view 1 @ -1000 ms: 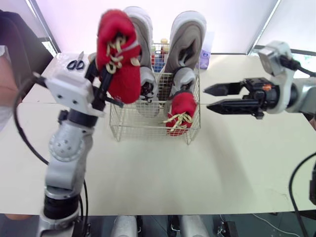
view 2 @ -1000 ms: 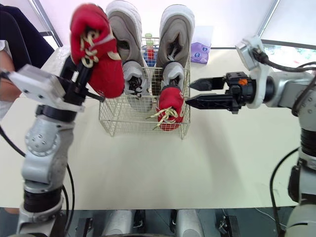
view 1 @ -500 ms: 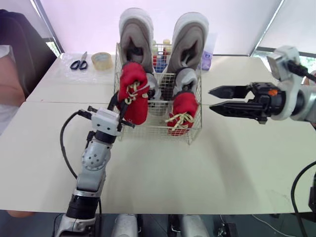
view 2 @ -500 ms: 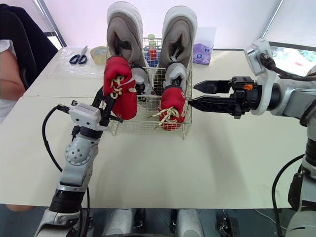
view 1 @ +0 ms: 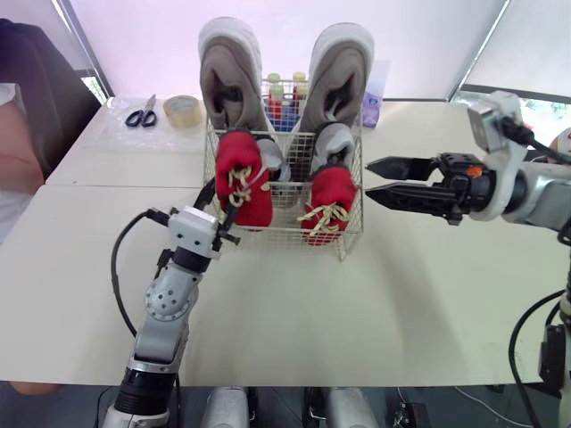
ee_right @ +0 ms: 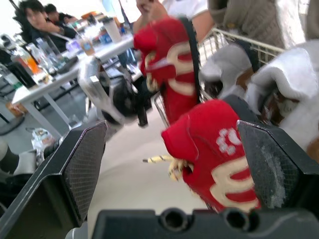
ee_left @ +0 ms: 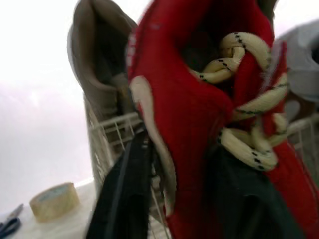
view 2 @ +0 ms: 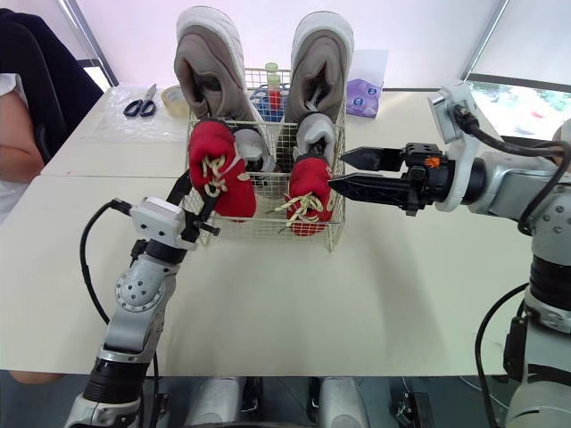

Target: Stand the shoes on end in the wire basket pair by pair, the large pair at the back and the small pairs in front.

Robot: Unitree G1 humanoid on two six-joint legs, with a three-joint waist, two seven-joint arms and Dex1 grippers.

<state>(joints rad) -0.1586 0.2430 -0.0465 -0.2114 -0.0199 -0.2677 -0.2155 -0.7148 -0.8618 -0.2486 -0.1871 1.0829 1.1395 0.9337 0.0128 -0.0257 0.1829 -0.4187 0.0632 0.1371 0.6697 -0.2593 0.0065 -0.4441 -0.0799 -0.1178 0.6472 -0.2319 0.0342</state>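
**One red shoe in hand at the basket's front left**

Two large grey shoes (view 1: 225, 67) stand on end at the back of the wire basket (view 1: 353, 242). A small grey pair (view 1: 335, 147) stands in front of them. One small red shoe (view 1: 328, 203) is at front right, laces facing out.

The left gripper (view 1: 223, 214) is clamped on the second red shoe (view 1: 243, 178), which is upright at the basket's front left corner, just beside the grey pair. Can't tell whether it sits on the basket floor yet. In the left wrist view one finger runs along the sole edge and the other lies under the laced upper.

The right gripper (view 1: 368, 177) has its fingers apart and holds nothing. It hovers just beside the basket's right wall, level with the seated red shoe.

Handling, as a judgement:
- The shoe looks light, with a soft fabric upper that gives under squeeze.
- The sole is likely the stiffer part, so a sole-against-upper pinch near mid-length seems the firm hold.
- The cream laces hang loose and could snag the wire.
- Once released, the shoe may tip forward unless it leans on its neighbours or the basket wall.

Scissors (view 1: 137, 114) and a tape roll (view 1: 181, 110) lie close together on the table (view 1: 401, 294).
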